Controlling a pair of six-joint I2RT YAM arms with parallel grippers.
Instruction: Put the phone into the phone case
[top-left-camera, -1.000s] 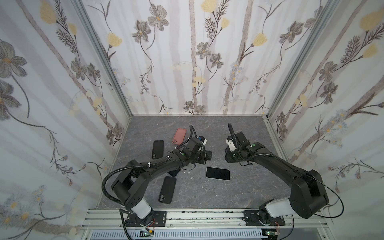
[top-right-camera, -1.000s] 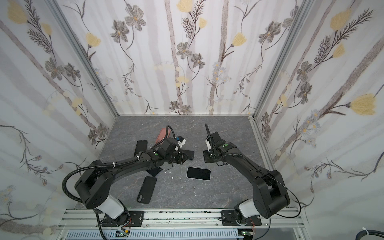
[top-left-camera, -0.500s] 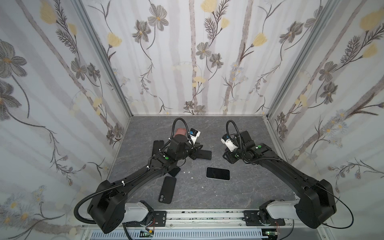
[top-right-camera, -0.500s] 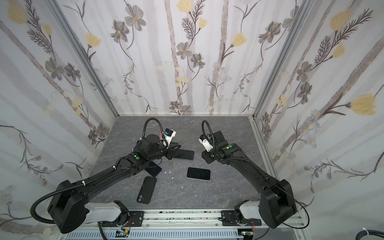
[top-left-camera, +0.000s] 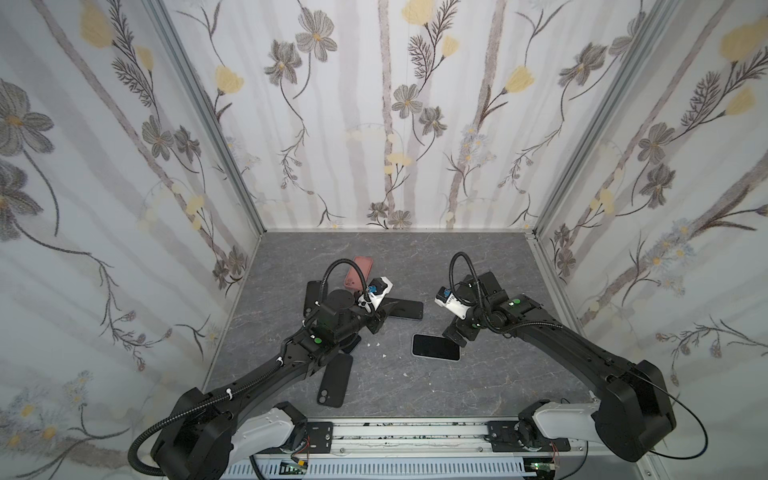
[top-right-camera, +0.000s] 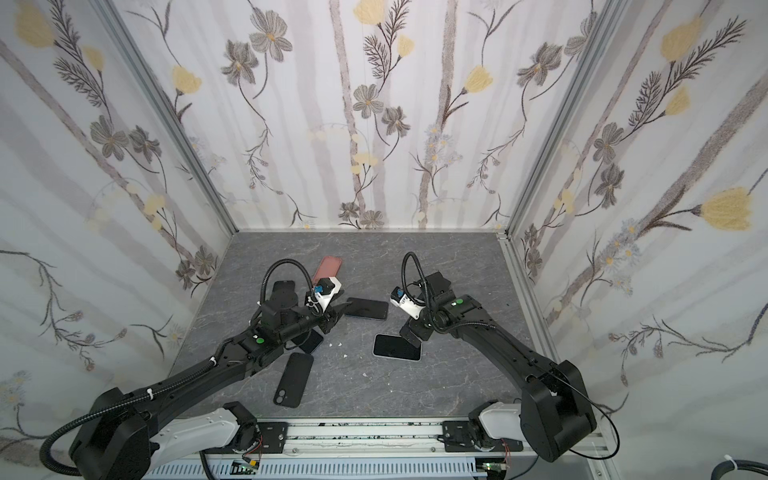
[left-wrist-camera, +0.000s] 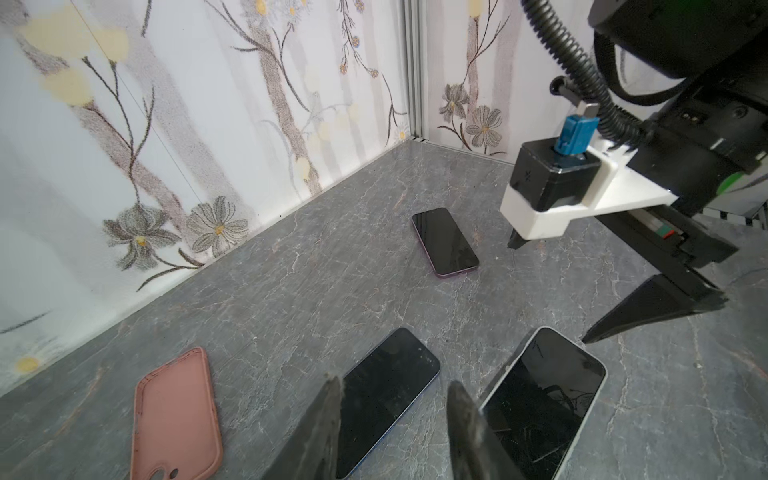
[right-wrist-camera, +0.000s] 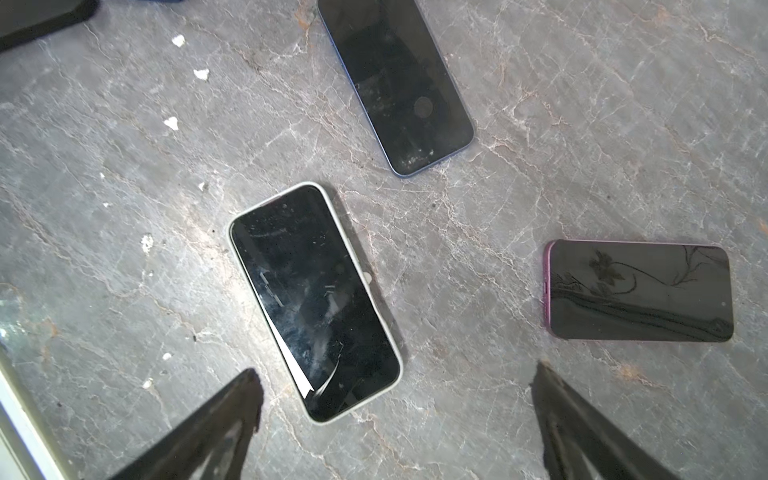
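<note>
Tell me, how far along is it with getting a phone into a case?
Nothing looks done: the pink case lies empty, and the white-edged phone, blue-edged phone and purple phone lie outside it on the table. In hand: nothing; the left pincer and right pincer are open and empty, the right above the white-edged phone. Still to do: pick a phone up, seat it in a case.

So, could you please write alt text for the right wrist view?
A white-edged phone, a blue-edged phone and a purple-edged phone lie screen-up, apart, on the grey table. The open right end effector hangs nearest the white-edged phone.
</note>
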